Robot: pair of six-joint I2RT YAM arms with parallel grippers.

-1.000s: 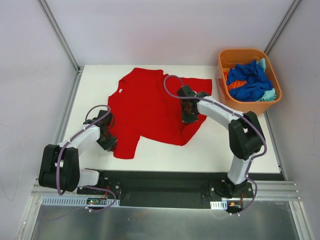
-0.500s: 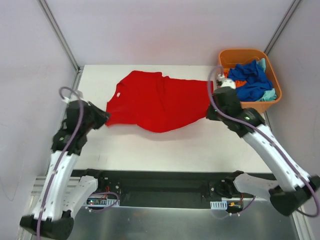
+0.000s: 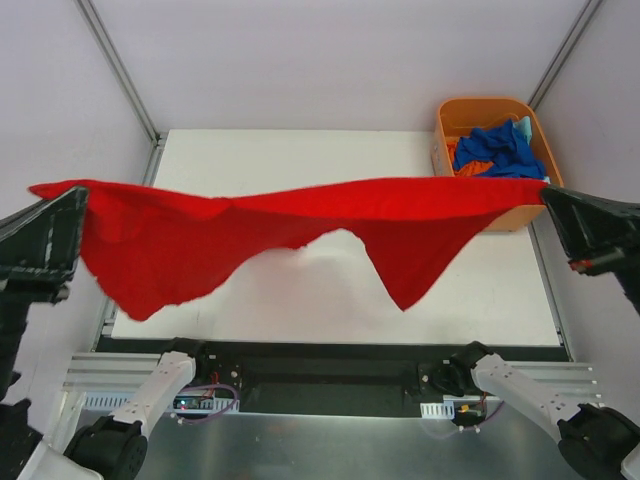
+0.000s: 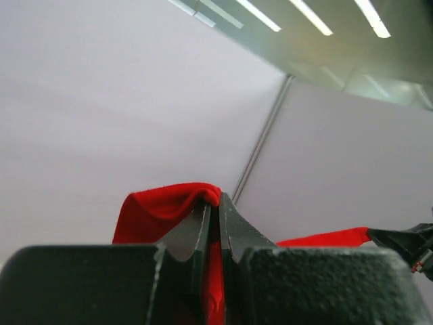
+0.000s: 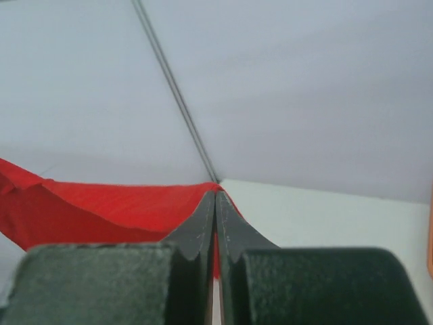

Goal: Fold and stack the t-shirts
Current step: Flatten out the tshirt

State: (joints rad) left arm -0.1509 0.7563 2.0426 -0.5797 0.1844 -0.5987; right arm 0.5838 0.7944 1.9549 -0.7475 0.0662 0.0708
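Jaws, 2 pairs, pinching 1 red t-shirt [image 3: 300, 215], 1 orange tub [image 3: 485, 102]

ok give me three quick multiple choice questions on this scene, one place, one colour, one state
1. Where is the red t-shirt? A folded in a stack; B stretched in the air between the left tool and the right tool; C draped over one arm
2. What colour is most of the cloth in the orange tub? A blue; B black; C yellow
3. How are the tools? A both open; B both shut on the shirt; C only one shut

B: it spans from one tool to the other, above the table.
A: blue shirts fill most of it.
B: each wrist view shows fingers pinching red cloth.
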